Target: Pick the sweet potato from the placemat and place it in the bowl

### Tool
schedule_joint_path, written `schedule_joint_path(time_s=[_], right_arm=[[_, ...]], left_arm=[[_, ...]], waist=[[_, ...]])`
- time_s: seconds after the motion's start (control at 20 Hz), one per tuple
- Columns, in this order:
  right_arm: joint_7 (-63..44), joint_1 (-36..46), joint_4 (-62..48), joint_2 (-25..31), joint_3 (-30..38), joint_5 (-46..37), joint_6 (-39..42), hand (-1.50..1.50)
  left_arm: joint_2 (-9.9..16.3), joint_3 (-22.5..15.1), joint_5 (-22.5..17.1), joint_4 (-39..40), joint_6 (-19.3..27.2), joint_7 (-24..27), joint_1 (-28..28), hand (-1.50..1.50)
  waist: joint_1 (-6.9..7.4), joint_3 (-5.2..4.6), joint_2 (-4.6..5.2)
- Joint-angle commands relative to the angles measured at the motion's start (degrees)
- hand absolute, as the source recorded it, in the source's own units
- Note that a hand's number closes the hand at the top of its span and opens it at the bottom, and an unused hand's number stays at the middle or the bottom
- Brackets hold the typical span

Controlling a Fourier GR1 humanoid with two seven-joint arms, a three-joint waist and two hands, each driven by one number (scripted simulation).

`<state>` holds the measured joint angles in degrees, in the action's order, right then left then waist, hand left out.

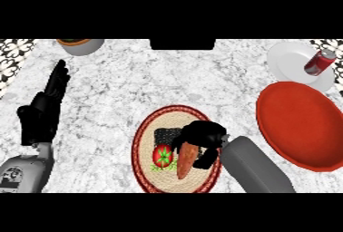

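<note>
An orange sweet potato lies on a round woven placemat with a red rim, low in the middle of the head view. My right hand sits over its upper end, with the fingers curled down on both sides of it, and hides that end. The potato still touches the mat. A large red bowl stands to the right of the mat. My left hand rests open at the left edge, fingers up.
A tomato and a black square lie on the mat beside the potato. A white plate with a red can stands at the back right. A grey bowl stands at the back left.
</note>
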<state>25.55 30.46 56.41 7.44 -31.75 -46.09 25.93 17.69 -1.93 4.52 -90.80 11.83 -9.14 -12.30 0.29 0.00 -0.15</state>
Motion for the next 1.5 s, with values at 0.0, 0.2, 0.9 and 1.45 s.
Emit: schedule_joint_path(time_s=[0.0, 0.2, 0.9, 1.45], right_arm=[[7.29, -1.74, -5.93, 0.05, -0.80, -4.60, -6.98, 1.50], [3.47, -0.14, -6.62, -6.30, 1.68, -4.68, -5.57, 1.50], [-39.15, -9.83, 7.73, -7.39, 6.52, -0.56, -21.98, 1.50], [-73.73, -8.76, 34.01, -7.43, -8.45, -3.58, -51.06, 1.50]], left_arm=[[-0.24, 0.74, 0.91, -1.35, -0.71, -3.40, -2.07, 0.00], [-1.02, 2.51, 0.45, 2.96, -2.39, 1.90, -1.16, 0.00], [-2.30, 1.79, 2.12, -0.08, -2.16, -1.25, 0.65, 0.00], [-1.50, 2.70, 1.90, 0.13, -2.65, -2.67, -0.69, 0.00]], waist=[[0.05, 0.03, 0.23], [0.00, 0.00, 0.23], [-0.77, -0.09, -1.08], [-1.02, -0.18, -1.37]])
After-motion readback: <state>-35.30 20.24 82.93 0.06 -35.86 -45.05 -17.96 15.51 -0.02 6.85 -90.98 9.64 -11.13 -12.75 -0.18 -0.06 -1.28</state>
